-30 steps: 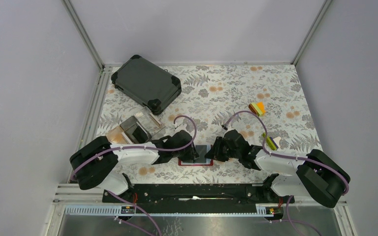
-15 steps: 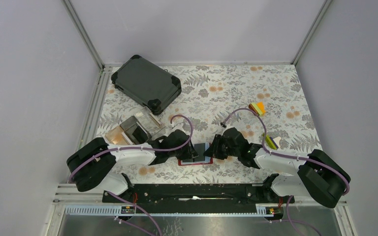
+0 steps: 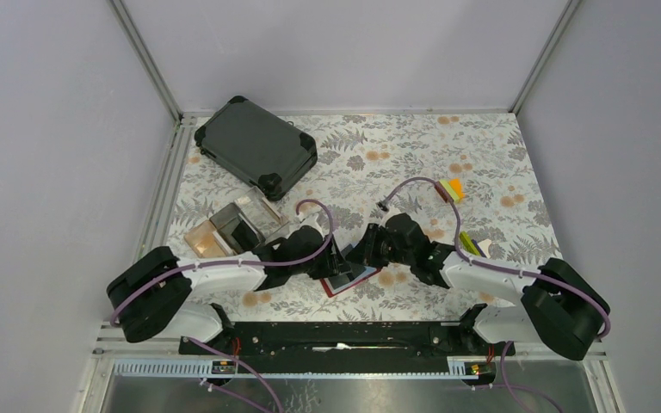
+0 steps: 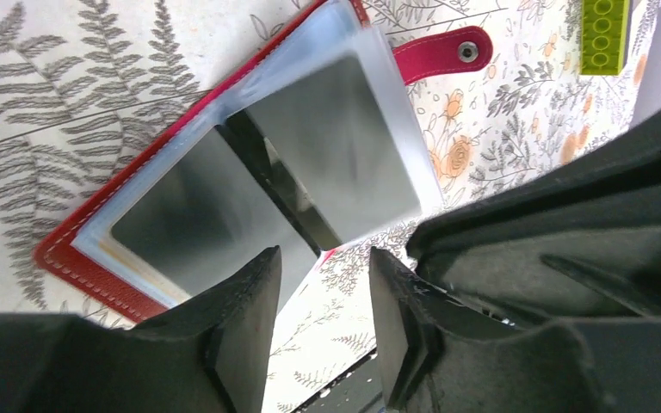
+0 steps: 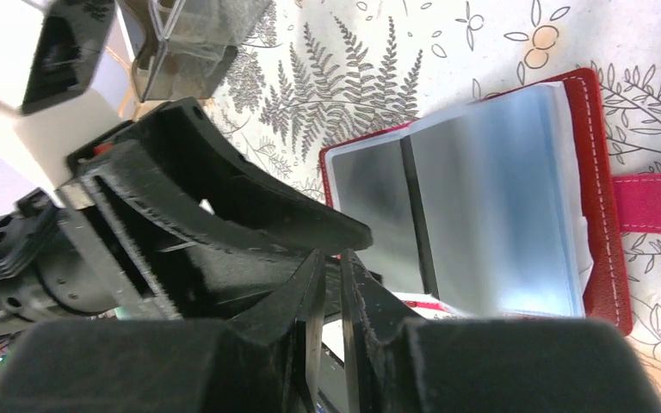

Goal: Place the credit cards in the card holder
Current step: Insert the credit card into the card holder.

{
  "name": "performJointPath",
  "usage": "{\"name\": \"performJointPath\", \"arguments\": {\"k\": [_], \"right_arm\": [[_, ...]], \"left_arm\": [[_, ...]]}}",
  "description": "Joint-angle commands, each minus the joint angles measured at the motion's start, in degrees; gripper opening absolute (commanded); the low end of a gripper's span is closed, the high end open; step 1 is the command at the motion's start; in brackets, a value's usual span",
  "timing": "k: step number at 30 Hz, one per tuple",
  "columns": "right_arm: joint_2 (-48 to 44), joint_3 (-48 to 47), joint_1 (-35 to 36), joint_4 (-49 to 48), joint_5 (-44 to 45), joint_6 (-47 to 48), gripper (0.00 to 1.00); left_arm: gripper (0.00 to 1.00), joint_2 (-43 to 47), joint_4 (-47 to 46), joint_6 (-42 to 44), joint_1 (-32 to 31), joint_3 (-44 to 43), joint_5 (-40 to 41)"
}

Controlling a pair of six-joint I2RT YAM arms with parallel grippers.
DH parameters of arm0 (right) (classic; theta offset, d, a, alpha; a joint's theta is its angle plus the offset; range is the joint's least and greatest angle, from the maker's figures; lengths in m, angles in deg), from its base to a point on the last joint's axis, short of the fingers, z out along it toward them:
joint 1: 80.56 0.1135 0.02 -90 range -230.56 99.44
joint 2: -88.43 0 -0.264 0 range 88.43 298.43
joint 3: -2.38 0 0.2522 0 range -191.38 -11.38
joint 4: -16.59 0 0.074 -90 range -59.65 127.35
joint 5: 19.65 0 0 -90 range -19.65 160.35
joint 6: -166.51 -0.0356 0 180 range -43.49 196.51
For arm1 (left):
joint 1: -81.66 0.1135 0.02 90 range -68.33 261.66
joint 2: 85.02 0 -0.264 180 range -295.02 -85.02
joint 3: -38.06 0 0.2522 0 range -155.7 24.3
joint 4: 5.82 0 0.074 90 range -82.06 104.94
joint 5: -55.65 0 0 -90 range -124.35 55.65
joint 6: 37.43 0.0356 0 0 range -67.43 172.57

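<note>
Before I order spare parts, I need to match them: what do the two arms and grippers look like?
Both the left arm and right arm have white links between bulky black joints, with a purple cable looping along each. The left gripper and right gripper are matte black, each with two flat-faced tapering fingers.

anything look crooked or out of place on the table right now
The open red card holder lies skewed, its edges at a slant to the near edge of the table. In the left wrist view, one clear sleeve looks lifted off the cover rather than lying flat. Nothing looks spilled or damaged.
</note>
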Motion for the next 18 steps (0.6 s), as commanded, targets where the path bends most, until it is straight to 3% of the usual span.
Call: {"name": "performJointPath", "arguments": {"k": [1,6,9,14,18], "right_arm": [[3.1,-2.2,0.7,-1.8,-1.1,1.5,0.19],[5.1,-2.7,1.2,-2.7,-1.6,1.8,0.17],[4.5,-5.0,1.2,3.7,2.6,5.1,0.19],[3.9,-9.0,1.1,13.3,10.0,14.5,0.35],[7.4,-13.0,0.9,20.9,13.9,19.5,0.39]], "left_arm": [[0.47,4.4,-0.2,1.6,0.5,1.1,0.7],[0.53,10.8,5.3,3.4,0.9,2.2,5.7],[0.59,12.4,9.4,3.8,2.0,2.1,6.6],[0.61,13.2,11.2,1.8,2.6,2.9,6.0],[0.63,11.1,11.2,-0.9,3.5,3.5,4.6]]}}
